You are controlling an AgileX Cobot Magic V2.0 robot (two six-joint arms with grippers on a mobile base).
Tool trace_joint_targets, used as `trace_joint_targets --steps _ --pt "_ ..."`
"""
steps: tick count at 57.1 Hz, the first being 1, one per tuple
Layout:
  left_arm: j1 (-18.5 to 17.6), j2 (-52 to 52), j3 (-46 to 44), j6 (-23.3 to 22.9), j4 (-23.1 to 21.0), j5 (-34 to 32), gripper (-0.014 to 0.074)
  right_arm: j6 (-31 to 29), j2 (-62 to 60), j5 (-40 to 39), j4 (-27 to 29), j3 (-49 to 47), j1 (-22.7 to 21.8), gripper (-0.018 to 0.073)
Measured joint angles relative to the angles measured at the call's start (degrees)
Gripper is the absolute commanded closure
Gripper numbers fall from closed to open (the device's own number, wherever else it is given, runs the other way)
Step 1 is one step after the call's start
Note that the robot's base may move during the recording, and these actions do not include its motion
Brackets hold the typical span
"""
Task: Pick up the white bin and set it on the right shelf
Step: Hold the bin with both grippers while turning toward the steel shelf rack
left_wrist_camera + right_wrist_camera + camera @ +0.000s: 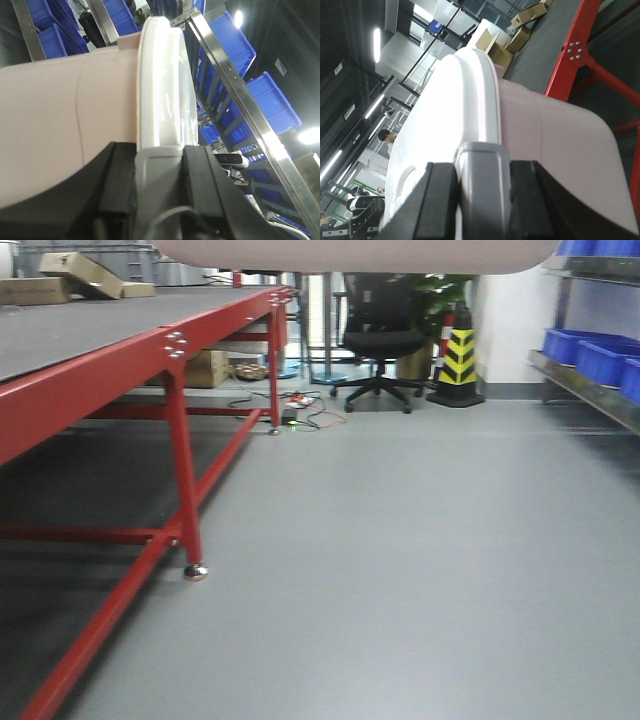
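Note:
The white bin [350,254] is held in the air; only its pale underside shows along the top of the front view. In the left wrist view its pinkish body [60,115] and white lid [160,85] fill the left and middle, and my left gripper [159,190] is shut on the grey handle clip at the bin's end. My right gripper [482,200] is likewise shut on the grey handle [482,175] at the other end of the white bin [550,135]. The right shelf [590,380] of shiny steel stands at the right edge, and its beam [240,90] runs close beside the lid.
A red-framed rack [180,390] with a dark deck and cardboard boxes [85,275] takes up the left. Blue bins [590,355] sit on the steel shelf. Ahead are an office chair [385,335], a yellow-black cone [458,355] and floor cables [300,410].

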Motion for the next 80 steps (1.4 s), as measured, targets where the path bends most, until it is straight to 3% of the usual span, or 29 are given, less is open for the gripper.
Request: trace_joint_targets --steps 80 --pt "0.0 0.0 0.0 0.0 0.0 0.11 0.0722 0.0 0.0 -0.13 0.0 0.0 0.0 0.0501"
